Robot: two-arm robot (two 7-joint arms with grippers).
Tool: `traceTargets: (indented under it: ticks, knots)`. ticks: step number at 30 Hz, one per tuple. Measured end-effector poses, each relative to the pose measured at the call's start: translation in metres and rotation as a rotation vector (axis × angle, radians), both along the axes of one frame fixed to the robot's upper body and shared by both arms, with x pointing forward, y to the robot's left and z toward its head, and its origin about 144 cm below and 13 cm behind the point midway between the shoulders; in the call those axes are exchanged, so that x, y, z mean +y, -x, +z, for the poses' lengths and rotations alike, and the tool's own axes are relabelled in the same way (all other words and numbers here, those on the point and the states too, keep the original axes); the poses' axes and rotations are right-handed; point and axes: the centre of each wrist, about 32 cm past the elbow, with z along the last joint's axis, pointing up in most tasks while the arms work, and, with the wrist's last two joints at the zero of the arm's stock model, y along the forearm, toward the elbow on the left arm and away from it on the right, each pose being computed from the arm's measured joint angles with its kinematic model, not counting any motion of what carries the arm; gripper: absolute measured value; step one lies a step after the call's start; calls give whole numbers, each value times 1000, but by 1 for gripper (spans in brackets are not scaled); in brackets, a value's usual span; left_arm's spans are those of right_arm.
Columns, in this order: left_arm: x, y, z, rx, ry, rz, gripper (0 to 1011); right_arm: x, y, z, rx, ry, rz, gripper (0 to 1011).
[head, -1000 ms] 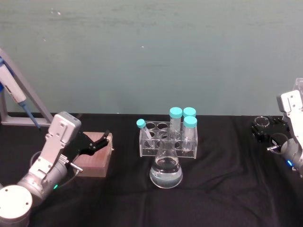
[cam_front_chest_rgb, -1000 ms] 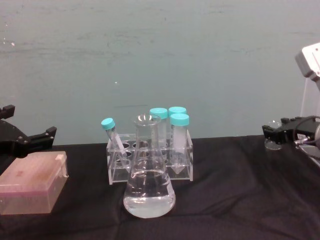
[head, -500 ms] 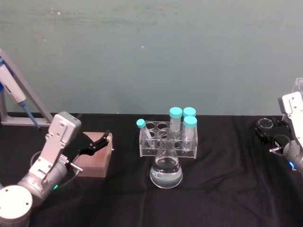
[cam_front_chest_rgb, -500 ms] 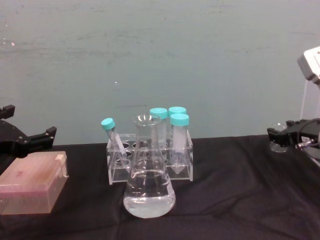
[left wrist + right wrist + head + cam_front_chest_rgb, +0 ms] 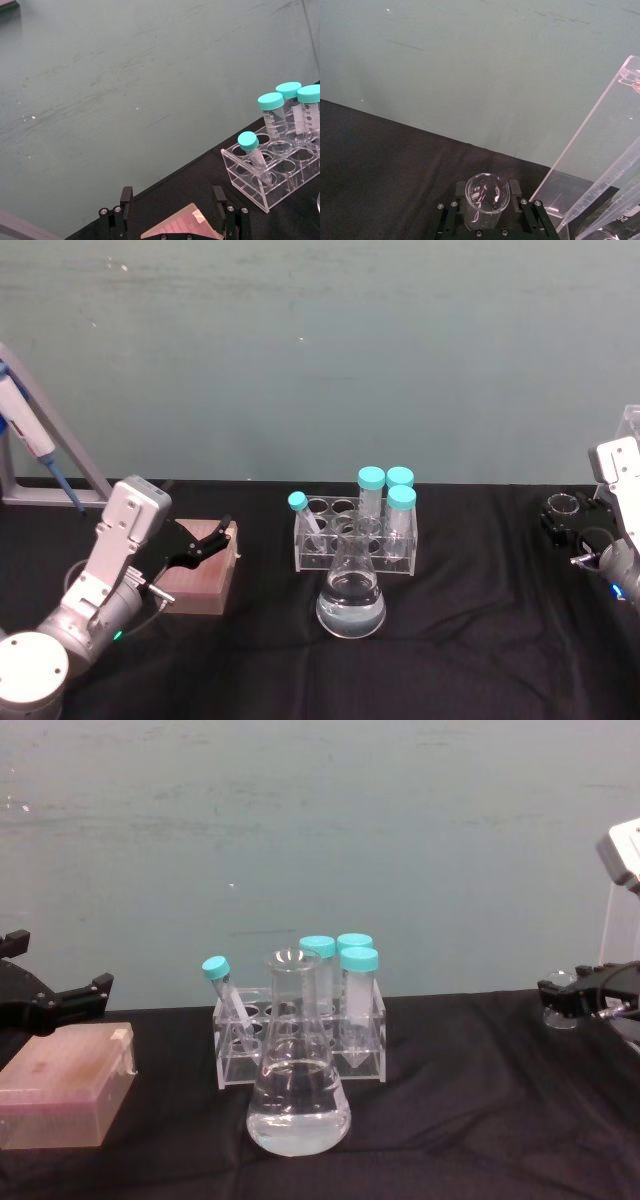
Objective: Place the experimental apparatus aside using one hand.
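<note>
Glass beaker [image 5: 487,201] | pinched in right gripper [image 5: 488,189], far right | left gripper [image 5: 172,195] spread, parked left

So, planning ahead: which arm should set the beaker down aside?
Right: the right gripper holds the beaker out at the right side; the left gripper hangs open over the pink box.

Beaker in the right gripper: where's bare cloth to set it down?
Widest bare cloth lies between the tube rack and the right gripper holding the small glass beaker. A narrower strip separates rack and pink tip box. Crowded: conical flask before the rack.
</note>
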Motion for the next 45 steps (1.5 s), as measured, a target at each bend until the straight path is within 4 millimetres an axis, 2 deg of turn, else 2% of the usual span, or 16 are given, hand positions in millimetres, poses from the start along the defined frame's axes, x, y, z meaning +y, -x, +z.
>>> traceTargets:
  ticks: [30, 35, 38, 40, 41, 42, 45]
  knots:
    - [0, 0, 0, 0, 0, 0, 1000, -1, 0, -1, 1, 0, 3, 521]
    - [0, 0, 0, 0, 0, 0, 1000, -1, 0, -1, 1, 0, 3, 634]
    - [0, 0, 0, 0, 0, 0, 1000, -1, 0, -1, 1, 0, 3, 750]
    - [0, 0, 0, 0, 0, 0, 1000, -1, 0, -1, 0, 0, 3, 778]
    - [0, 0, 0, 0, 0, 0, 1000, -1, 0, -1, 0, 0, 3, 840]
    - [0, 0, 0, 0, 0, 0, 1000, -1, 0, -1, 0, 0, 3, 840]
    - [0, 0, 0, 0, 0, 0, 1000, -1, 0, -1, 0, 0, 2, 941]
